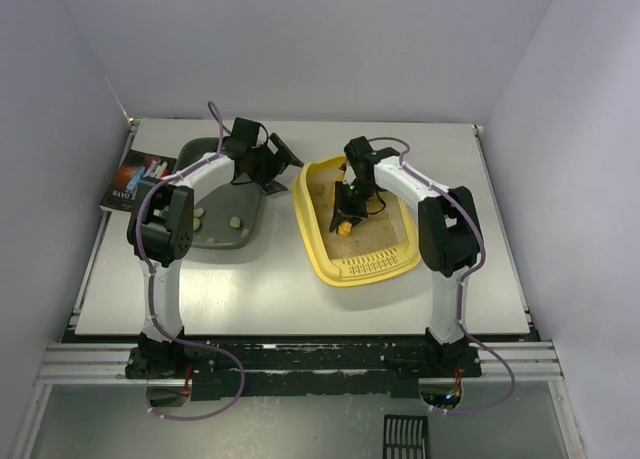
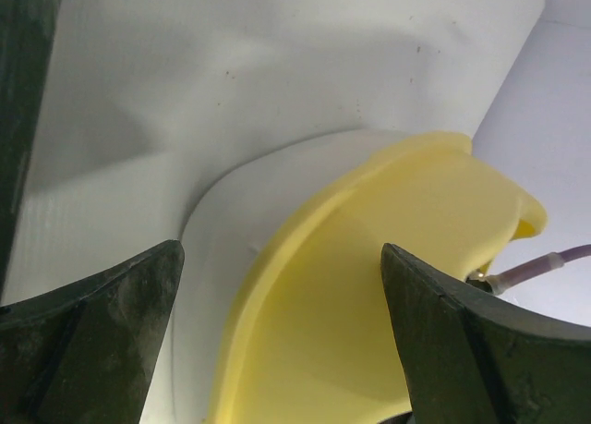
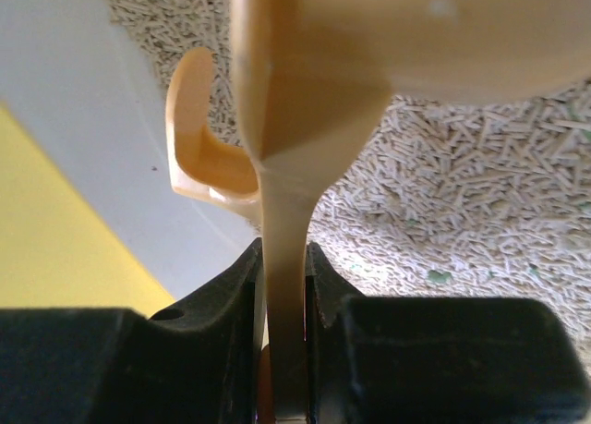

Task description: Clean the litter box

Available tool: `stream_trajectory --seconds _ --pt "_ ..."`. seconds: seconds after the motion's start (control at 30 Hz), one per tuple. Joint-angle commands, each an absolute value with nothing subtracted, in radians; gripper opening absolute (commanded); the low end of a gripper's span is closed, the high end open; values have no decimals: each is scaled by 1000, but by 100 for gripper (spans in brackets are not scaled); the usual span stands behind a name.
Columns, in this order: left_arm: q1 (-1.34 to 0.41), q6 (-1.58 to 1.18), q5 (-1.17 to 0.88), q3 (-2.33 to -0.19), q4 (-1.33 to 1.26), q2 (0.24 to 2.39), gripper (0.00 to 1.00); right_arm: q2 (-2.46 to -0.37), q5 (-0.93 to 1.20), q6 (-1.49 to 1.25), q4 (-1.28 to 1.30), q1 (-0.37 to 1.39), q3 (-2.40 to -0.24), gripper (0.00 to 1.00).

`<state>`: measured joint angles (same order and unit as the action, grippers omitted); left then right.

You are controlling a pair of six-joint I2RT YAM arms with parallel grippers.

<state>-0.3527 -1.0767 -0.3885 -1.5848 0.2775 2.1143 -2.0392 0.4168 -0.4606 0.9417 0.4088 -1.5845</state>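
At the far left edge of the table (image 1: pixel 300 299), a booklet (image 1: pixel 137 177) with a dark cover is laid flat. Just to its right a dark grey-green tray (image 1: pixel 222 241) is set, and a few pale lumps (image 1: pixel 235 221) are scattered on its floor. The left gripper (image 1: pixel 278 159) is held over the tray's far right corner, between that tray and the litter box (image 1: pixel 306 231). In the left wrist view its fingers (image 2: pixel 111 332) are seen spread wide with nothing between them. Only the white table and a rounded yellow corner of the litter box are framed in the gap.

The litter box is placed flat on the table, right of centre and apart from the dark tray. Its slotted ledge (image 1: pixel 368 267) is turned toward the arm bases, and beige litter (image 1: pixel 375 237) is spread over its floor. The right gripper (image 1: pixel 347 211) is lowered inside the box, near its left wall. An orange-yellow scoop (image 3: pixel 314 64) is pinched by its thin handle, with the jaws pressed against it from both sides. The scoop's bowl is held out over the litter; whether it touches the litter cannot be told. Further right, below the table's near edge, a black slotted piece (image 1: pixel 405 437) is seen lying flat.
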Motion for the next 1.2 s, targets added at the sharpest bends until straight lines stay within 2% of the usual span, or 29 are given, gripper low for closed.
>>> stream_trajectory --seconds 0.0,0.37,0.63,0.77,1.0,1.17 --pt "-373 -1118 -434 -1576 307 2051 100 -2092 522 -473 882 449 -1540 0" --pt "-397 -1155 -419 -1592 305 2056 100 -1986 718 -601 579 453 -1312 0" --pt "-401 -1144 -403 -1623 307 2072 100 -1999 884 -582 519 452 -1272 0" --pt "-403 -1141 -406 -1638 302 2080 99 -2005 907 -544 475 451 -1257 0" --pt "-405 -1134 -404 -1648 306 2084 99 -1995 985 -647 189 442 -1090 0" --pt "-405 -1117 -388 -1644 306 2082 100 -1920 890 -643 187 432 -1056 0"
